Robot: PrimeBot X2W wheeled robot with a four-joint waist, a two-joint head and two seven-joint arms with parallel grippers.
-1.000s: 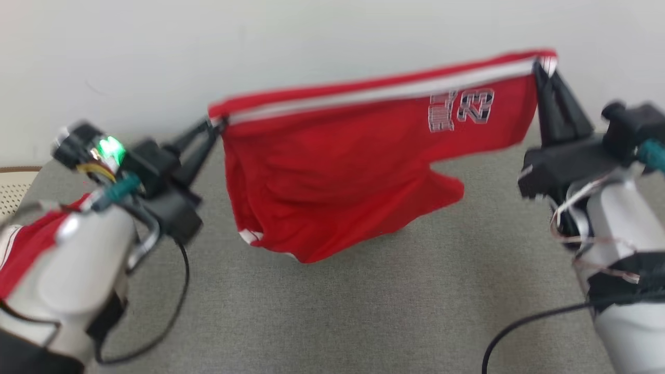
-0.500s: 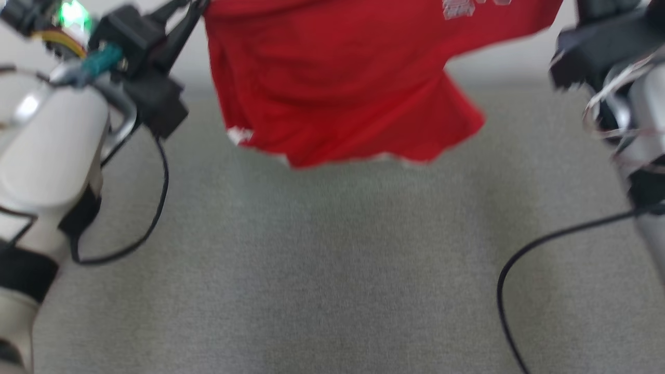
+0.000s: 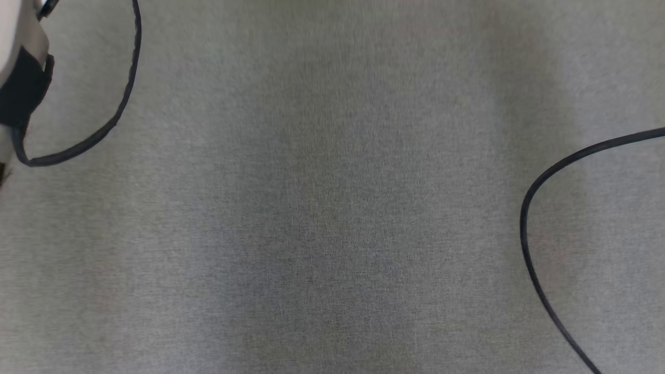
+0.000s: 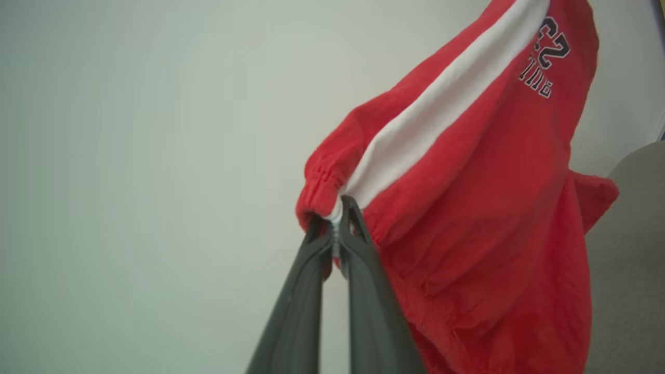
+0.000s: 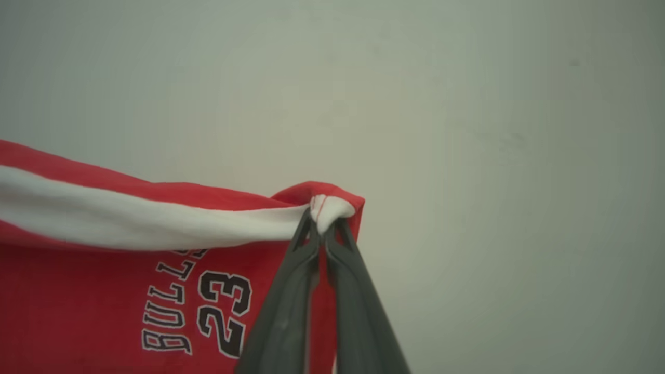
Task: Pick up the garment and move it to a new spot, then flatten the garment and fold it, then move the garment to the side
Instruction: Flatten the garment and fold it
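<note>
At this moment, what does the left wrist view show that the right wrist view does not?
Left wrist view: the left claw shut on a gathered corner of the red garment, its hanging bulk, and grey surface at the right edge. Right wrist view: the right claw shut on the end of the white stripe, beside the print, readable as BULLS 23. Both: red cloth, white stripe, part of the print, pale wall behind.

Pale black-banded forearm [image 3: 15, 31], looping black cables [image 3: 521, 224], dark tapered fingers [image 4: 301, 311]
</note>
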